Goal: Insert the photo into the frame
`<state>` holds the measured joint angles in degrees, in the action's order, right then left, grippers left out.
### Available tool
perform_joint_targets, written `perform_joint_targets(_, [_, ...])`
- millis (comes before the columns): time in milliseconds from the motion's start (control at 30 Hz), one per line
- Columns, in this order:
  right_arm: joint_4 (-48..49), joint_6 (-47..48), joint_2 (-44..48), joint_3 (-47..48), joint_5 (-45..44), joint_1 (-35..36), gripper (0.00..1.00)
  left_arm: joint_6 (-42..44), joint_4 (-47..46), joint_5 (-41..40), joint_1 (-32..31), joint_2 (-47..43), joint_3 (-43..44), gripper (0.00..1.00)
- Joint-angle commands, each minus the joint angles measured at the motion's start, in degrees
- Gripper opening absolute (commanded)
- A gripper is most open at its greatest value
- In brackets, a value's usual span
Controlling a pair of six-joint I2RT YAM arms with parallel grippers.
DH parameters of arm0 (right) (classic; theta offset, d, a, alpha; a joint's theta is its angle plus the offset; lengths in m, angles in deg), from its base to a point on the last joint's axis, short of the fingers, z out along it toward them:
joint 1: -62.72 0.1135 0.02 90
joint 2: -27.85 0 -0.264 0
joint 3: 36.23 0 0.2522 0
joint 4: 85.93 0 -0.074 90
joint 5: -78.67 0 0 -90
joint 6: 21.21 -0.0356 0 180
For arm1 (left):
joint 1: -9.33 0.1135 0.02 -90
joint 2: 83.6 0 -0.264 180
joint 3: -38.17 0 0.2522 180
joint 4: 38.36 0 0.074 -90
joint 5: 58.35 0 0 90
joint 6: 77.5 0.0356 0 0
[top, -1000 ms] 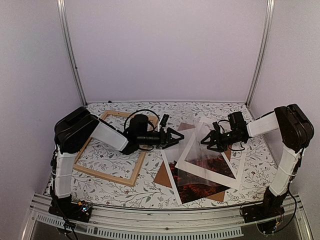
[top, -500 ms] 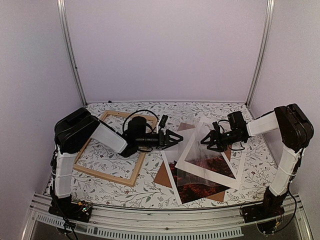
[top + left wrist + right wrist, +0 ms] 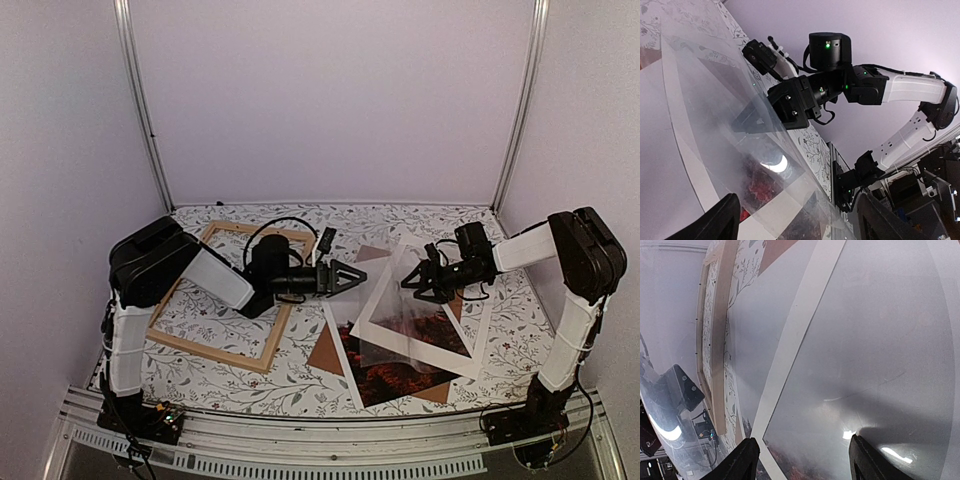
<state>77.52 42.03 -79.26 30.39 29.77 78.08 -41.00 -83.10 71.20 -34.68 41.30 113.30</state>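
Since the earlier frame the left arm [image 3: 215, 272] has drawn its wrist slightly to the left. On the right we make out no change.

**Left.** The frame [image 3: 205, 350] lies flat on the patterned table [image 3: 300, 385] with nothing inside it but the table pattern. The left arm reaches across its far right corner.

**Centre.** The left gripper [image 3: 352, 279] points right with its jaws spread wide and nothing pinched. A clear sheet [image 3: 385, 320] hangs tilted beside it, above the stack.

**Right of centre.** The photo [image 3: 395, 382] lies well apart from the frame. Its dark red near part sticks out from under the white mat [image 3: 480, 325], and a brown backing board [image 3: 325, 352] shows beneath.

**Right.** The right gripper [image 3: 412, 283] hovers at the sheet's far edge with its fingertips apart. We cannot tell what bears the sheet.

**Step in hand.** We judge the photo is still being uncovered and has not yet been carried. The next move calls for setting the sheet aside and freeing the photo from the mat. One photo edge must then be taken for the trip left.

**Views compared.**
- The top view alone places the frame and photo.
- The left wrist view alone shows the sheet rising steeply between its own fingers [image 3: 715, 222] towards the right gripper.
- The right wrist view shows the gap between its own fingers [image 3: 747, 460] and the mat's white band through the sheet.
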Motion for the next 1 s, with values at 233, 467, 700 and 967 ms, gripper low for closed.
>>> perform_joint_targets(233, [-7.5,0.6,-4.6,-2.5,-7.7,0.3,0.66,0.8,-2.8,4.2,-2.6,1.7,3.6,0.82])
perform_joint_targets(467, [-7.5,0.8,-4.4,-2.6,-7.9,0.4,0.67,0.7,-3.5,1.9,-3.0,2.2,3.4,0.82])
perform_joint_targets(700, [-7.3,0.8,-4.3,-2.9,-7.8,0.3,0.66,0.1,-1.8,-1.8,-3.1,2.5,3.9,0.83])
perform_joint_targets(967, [-7.4,0.8,-4.2,-2.8,-7.8,0.3,0.67,-1.3,7.3,-7.1,-3.0,0.9,4.3,0.81])
